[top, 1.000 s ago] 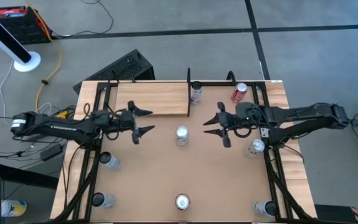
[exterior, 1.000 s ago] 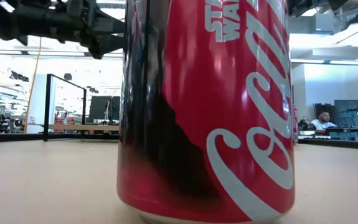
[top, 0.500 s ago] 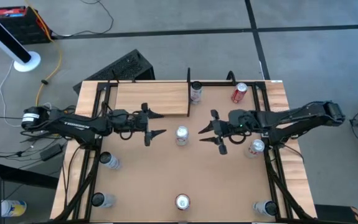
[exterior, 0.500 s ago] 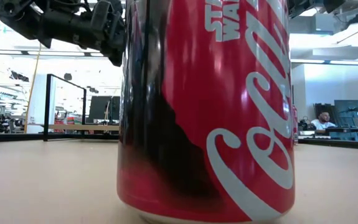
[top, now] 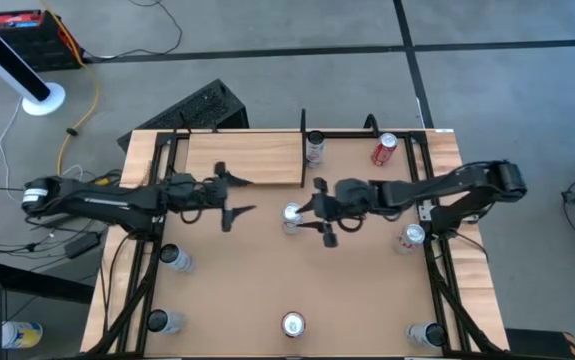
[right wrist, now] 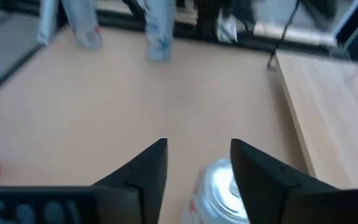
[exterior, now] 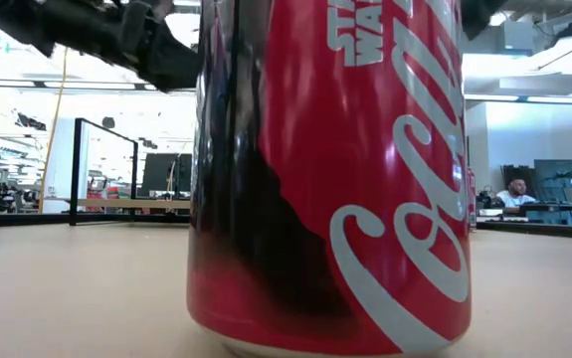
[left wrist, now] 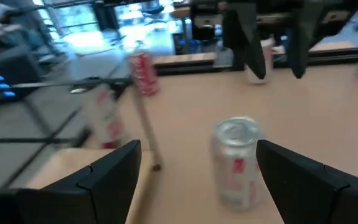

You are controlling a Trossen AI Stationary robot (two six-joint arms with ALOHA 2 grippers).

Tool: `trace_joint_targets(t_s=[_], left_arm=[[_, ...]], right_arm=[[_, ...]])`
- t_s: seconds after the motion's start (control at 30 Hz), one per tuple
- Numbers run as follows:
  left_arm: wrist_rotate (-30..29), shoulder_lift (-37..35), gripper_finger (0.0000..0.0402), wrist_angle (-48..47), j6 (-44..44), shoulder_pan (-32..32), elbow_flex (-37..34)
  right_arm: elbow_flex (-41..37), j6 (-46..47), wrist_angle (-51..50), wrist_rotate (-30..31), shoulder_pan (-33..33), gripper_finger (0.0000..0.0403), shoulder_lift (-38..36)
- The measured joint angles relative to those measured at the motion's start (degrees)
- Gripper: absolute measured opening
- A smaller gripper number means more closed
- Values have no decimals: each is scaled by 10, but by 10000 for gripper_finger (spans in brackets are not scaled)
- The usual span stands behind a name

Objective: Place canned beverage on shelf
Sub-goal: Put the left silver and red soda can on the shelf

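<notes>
A silver can point(top: 292, 215) stands upright on its base in the middle of the tabletop, a little nearer than the pale wood shelf point(top: 247, 158) with its thin black end piece. My right gripper point(top: 315, 212) is open at the can's right side. In the right wrist view its fingers point(right wrist: 146, 169) stand on either side of the can point(right wrist: 219, 190), and I see no touch. My left gripper point(top: 235, 197) is open and empty left of the can, pointing at it point(left wrist: 236, 163).
Another silver can point(top: 314, 147) stands by the shelf's end piece, and a red can point(top: 384, 148) at the far right. A can point(top: 412, 236) stands at the right. A red Coca-Cola can point(exterior: 330, 179) stands at the near edge point(top: 293, 323). Cans point(top: 174, 258) stand near the left and right edges.
My right gripper has gone toward the table's left, up to the silver can in the middle, and stays open. My left gripper went a little toward the can, then drew slightly back. The can has not moved.
</notes>
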Motion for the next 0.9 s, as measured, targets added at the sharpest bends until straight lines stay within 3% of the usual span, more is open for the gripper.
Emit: trace_joint_targets(t_s=[0.23,0.57,0.73,0.9], left_arm=[[-15,-157,304,-126,-2,11,-6],[2,-219,304,-174,3,10,-6],[-3,-240,304,-200,10,10,-6],[-11,-258,304,-208,14,10,-6]], right_arm=[[158,-40,-201,2,-10,280,80],[370,-54,-455,1,-49,351,212],[422,-72,-531,0,-53,363,248],[426,-81,-540,-2,-52,362,256]])
